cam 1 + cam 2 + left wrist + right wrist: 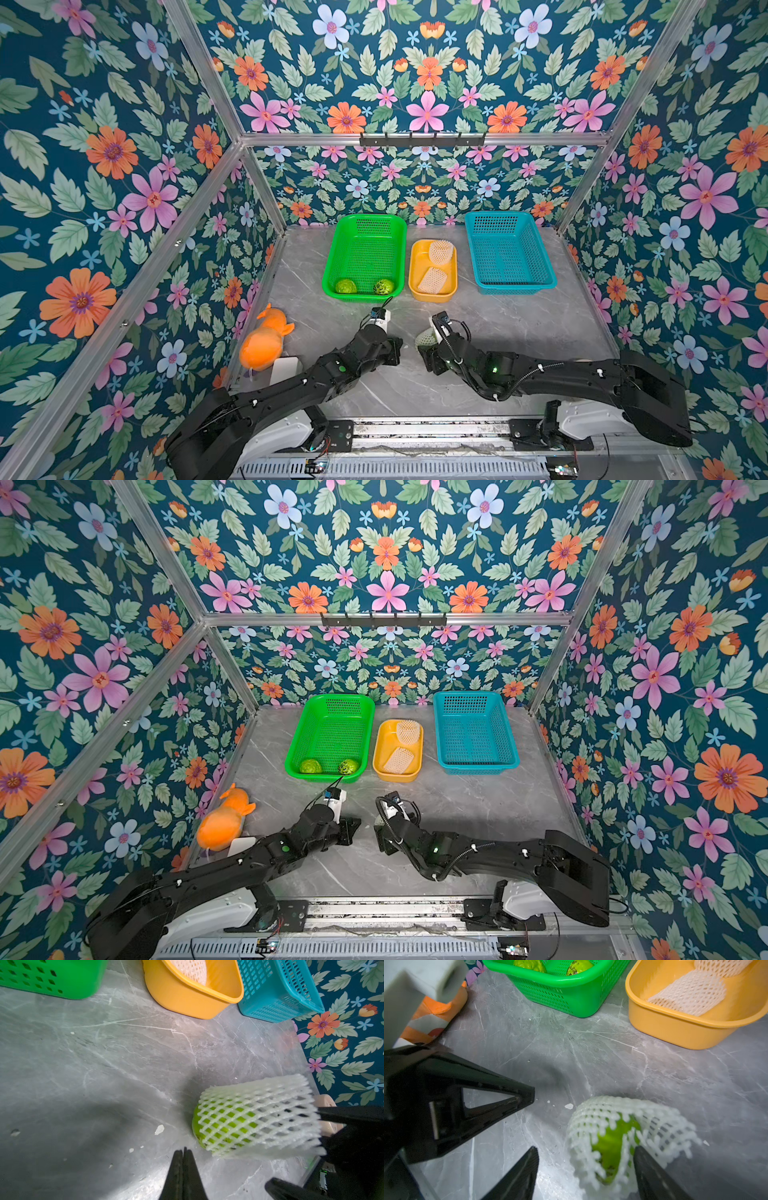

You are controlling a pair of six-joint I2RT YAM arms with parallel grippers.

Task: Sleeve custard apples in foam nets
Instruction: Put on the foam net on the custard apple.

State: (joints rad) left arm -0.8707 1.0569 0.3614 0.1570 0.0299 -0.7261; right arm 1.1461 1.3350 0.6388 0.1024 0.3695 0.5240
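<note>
One custard apple (196,1126) lies on the grey table inside a white foam net (257,1118), green skin showing through the mesh (610,1142). My right gripper (585,1148) is open at the net's loose end, with one finger (654,1172) against its rim and the other apart from it. Just left of the fruit, my left gripper (184,1150) is shut and empty, not touching it. In both top views two bare custard apples (345,286) (383,286) sit in the green basket (332,266). Two flat foam nets (441,251) (432,280) lie in the yellow tray (415,266).
A blue perforated basket (509,253) stands at the back right with nothing showing in it. An orange plush toy (266,340) and a white box (286,368) sit by the left wall. Floral walls enclose the table on three sides.
</note>
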